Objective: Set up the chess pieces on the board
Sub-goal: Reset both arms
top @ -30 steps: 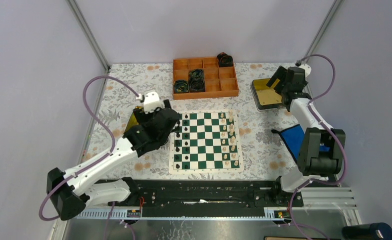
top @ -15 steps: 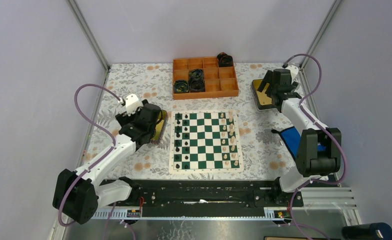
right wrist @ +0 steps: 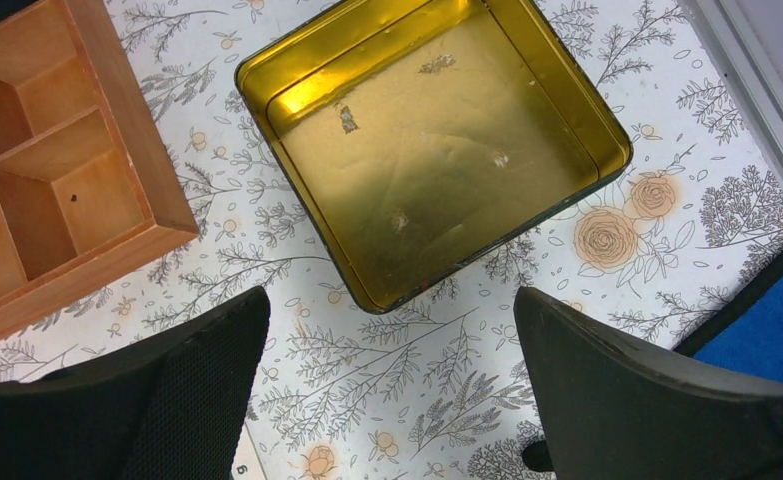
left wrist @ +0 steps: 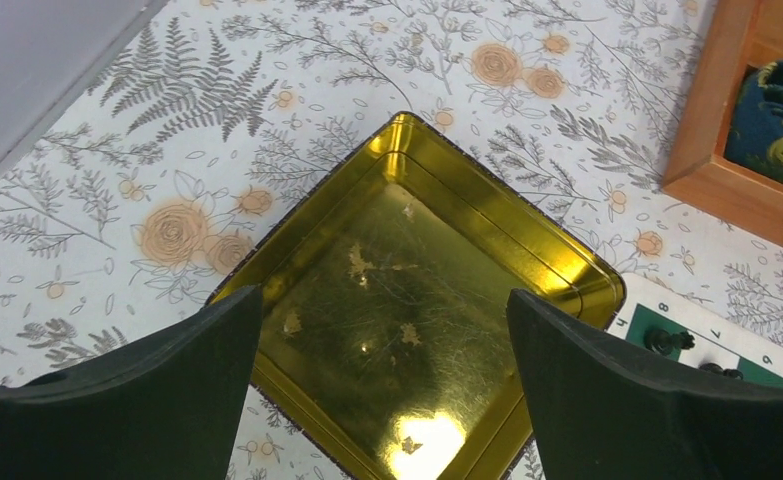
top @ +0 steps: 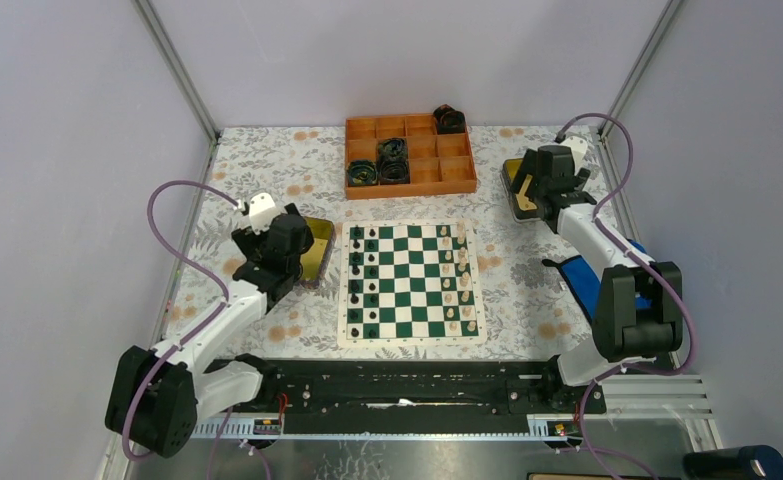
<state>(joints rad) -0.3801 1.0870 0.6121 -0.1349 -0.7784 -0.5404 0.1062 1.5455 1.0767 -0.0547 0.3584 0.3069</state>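
Board [top: 412,228]: we see it flat at mid-table, between the two arms.
Black pieces [top: 363,281]: lined along the two left files.
Cream pieces [top: 455,282]: along the two right files.
Left gripper [left wrist: 382,310]: jaws spread wide, gripping nothing, over a gold-lined tin [left wrist: 527,225] just beside the board.
Right gripper [right wrist: 392,300]: jaws likewise released, above a second tin [right wrist: 427,130] at far right.

Pale lilac walls [top: 67,150], metal corner posts [top: 179,70], floral tablecloth [top: 257,160], black rail [top: 407,385] at near edge.
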